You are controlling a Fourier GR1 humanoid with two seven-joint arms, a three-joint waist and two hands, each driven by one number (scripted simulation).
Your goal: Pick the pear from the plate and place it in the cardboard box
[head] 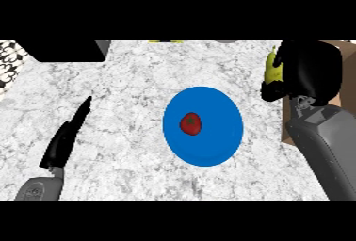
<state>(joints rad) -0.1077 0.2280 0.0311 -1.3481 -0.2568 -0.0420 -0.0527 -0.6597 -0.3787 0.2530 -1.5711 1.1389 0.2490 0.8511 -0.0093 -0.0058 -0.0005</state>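
Hidden items first. My right hand [313,66] covers most of the pear [274,68]; only a narrow yellow-green strip shows at the hand's left side, above the curled black fingers that clasp it. The pear is off the plate, at the left edge of the cardboard box [345,52]. I cannot tell whether it hangs over the box's opening or just outside it.

The box is largely masked by the hand and the grey right forearm [327,146]. I see only plain brown patches at the view's right edge and a thin brown strip beside the forearm.

The left hand [66,139] lies edge-on at the lower left, fingers straight and together, holding nothing.

A small yellow object [167,41] and a flat black shape [66,51] are cut off at the top.

The counter [132,94] is mottled grey-white stone. The plate [212,146] is smooth, blue and round, and carries a small glossy red fruit [191,123] with a dark green stem, left of centre.
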